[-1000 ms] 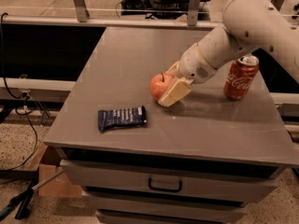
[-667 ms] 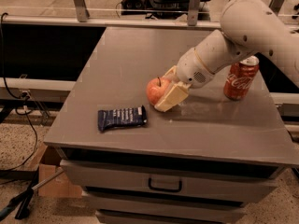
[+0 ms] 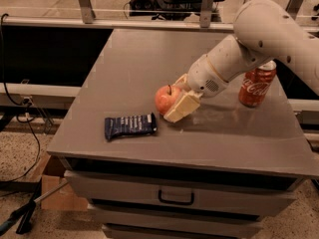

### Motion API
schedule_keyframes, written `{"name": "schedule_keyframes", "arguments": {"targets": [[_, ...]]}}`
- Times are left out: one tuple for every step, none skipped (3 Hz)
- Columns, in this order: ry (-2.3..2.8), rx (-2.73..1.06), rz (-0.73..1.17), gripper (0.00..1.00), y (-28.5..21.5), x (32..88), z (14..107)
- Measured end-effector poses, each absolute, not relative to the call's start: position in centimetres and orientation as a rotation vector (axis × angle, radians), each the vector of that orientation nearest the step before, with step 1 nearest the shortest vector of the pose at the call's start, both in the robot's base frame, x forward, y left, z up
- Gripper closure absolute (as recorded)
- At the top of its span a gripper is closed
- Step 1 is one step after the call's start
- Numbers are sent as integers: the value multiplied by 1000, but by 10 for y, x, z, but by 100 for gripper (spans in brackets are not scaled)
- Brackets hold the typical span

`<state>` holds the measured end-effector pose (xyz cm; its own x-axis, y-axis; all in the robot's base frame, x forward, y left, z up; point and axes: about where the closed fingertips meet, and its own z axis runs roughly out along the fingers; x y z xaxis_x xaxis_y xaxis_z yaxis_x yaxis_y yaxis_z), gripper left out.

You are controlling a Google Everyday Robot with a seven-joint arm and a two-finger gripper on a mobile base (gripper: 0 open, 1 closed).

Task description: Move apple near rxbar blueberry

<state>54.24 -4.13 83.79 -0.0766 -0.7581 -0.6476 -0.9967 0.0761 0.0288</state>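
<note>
arm: enters from the right, forearm slanting down-left | gripper [image 3: 174,97]: fingers opening around apple [image 3: 163,99] | bar [image 3: 130,126]: near, below-left of gripper | can [image 3: 255,86]: right, well apart

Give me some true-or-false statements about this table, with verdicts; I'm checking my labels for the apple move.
1. The gripper is opening around the apple. True.
2. The apple sits on top of the rxbar blueberry. False: it is beside the bar, on the side toward the can.
3. The Coca-Cola can lies on its side. False: it stands upright.
4. The rxbar blueberry lies flat near the front edge of the table. True.
</note>
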Motion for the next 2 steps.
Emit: {"name": "schedule_keyframes", "arguments": {"targets": [[1888, -1744, 682, 36, -40, 540, 836], [1888, -1744, 682, 13, -40, 540, 837]]}}
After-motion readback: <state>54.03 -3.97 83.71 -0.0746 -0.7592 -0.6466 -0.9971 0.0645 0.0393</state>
